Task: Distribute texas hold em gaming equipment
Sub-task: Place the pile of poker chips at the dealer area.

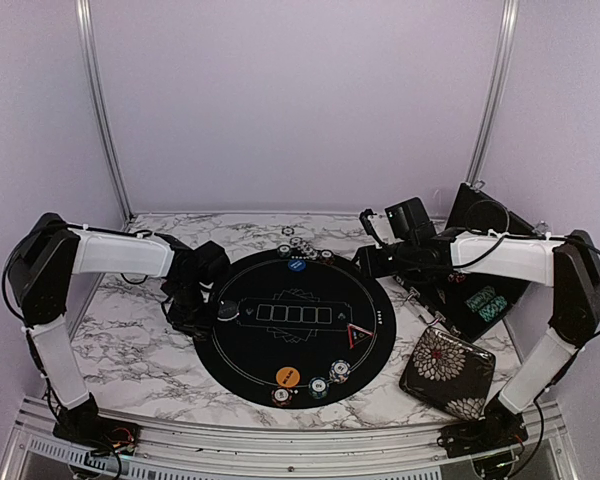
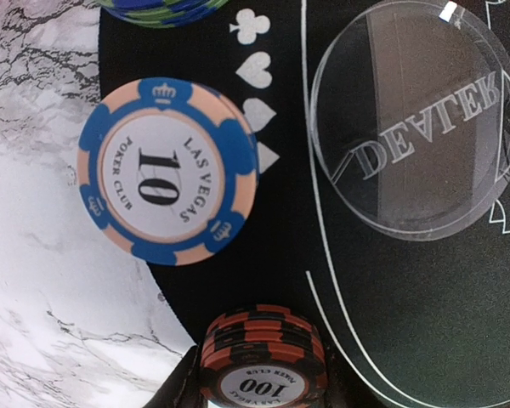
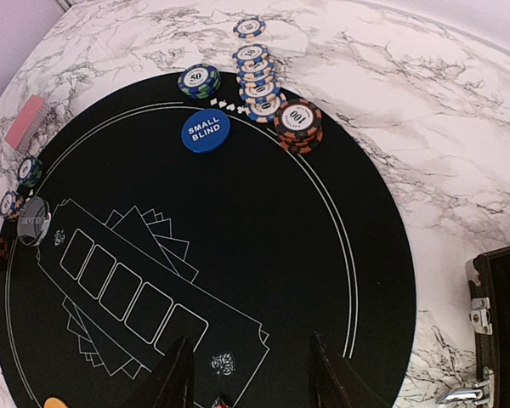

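Your left claw is clenched on an orange-black 100 chip stack. Just ahead of it lie a blue 10 chip and a clear dealer disc. Your right claw is released, over the black mat.

The top view looked down from the near side; both wrist views faced down, the left much nearer, sharing the dealer button.
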Controlling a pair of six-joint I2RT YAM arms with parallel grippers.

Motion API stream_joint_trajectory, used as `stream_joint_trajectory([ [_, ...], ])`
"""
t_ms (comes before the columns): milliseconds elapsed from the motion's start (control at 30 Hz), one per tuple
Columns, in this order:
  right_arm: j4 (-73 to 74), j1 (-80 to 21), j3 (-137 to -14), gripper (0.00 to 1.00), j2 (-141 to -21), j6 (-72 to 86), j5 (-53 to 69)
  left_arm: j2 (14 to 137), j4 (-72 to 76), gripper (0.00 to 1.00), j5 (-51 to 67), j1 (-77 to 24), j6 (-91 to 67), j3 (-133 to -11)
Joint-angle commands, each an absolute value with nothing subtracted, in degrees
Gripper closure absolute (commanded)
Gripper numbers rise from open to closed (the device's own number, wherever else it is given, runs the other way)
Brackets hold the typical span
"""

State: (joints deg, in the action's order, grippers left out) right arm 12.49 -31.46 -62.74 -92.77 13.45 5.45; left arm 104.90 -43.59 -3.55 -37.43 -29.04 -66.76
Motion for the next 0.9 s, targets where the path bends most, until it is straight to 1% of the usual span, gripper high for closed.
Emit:
stream_joint_trajectory([
  [0, 11.52, -30.94, -63.28, 0.57, -91.85, 13.1, 5.01, 105.98, -45.26, 0.61, -4.36, -36.92, -27.96, -68.44],
  [600, 11.6, -30.83, -63.28, 0.57, -91.87, 13.03, 4.92, 107.43, -45.19, 0.61, -4.35, -36.47, -27.44, -69.46],
  [867, 11.69, -30.85, -63.28, 0.57, -91.78, 13.01, 4.94, 107.06, -45.18, 0.54, -4.35, -36.48, -27.47, -69.0],
])
